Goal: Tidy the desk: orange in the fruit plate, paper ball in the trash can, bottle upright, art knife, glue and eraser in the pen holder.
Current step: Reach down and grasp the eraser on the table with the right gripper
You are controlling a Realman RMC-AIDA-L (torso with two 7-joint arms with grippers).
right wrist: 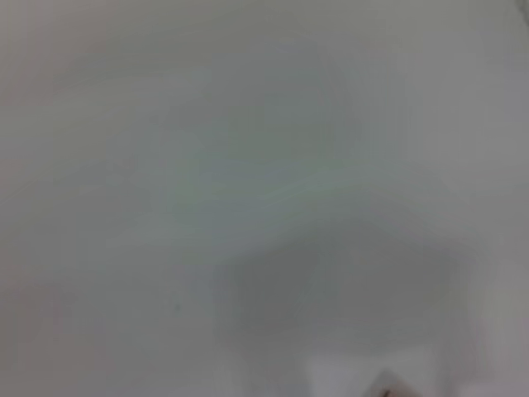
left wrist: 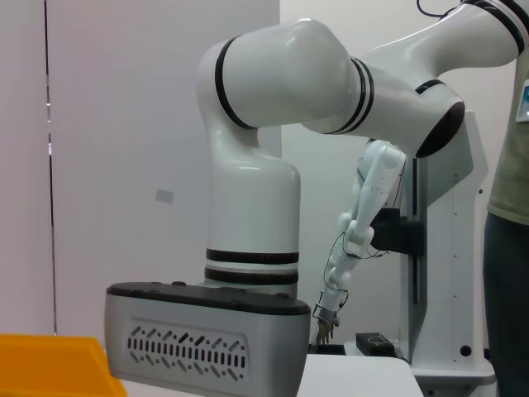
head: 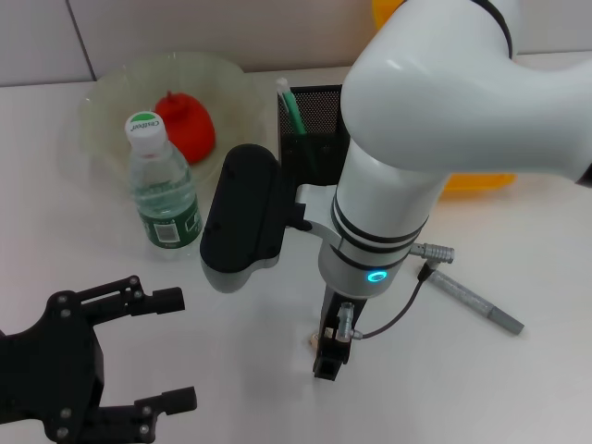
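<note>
A white desk stands before pale wall panels.

White worktop: clear plastic water bottle upright, translucent fruit plate far left, black mesh pen holder, grey art knife right.

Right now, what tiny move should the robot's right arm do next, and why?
Probably close the right gripper on the small pale thing at its tip. It points straight down at the desk there. Whether it already grips cannot be seen. The left gripper waits open nearby.

head: down onto desk | left wrist: level, sideways | right wrist: close on desk
</note>
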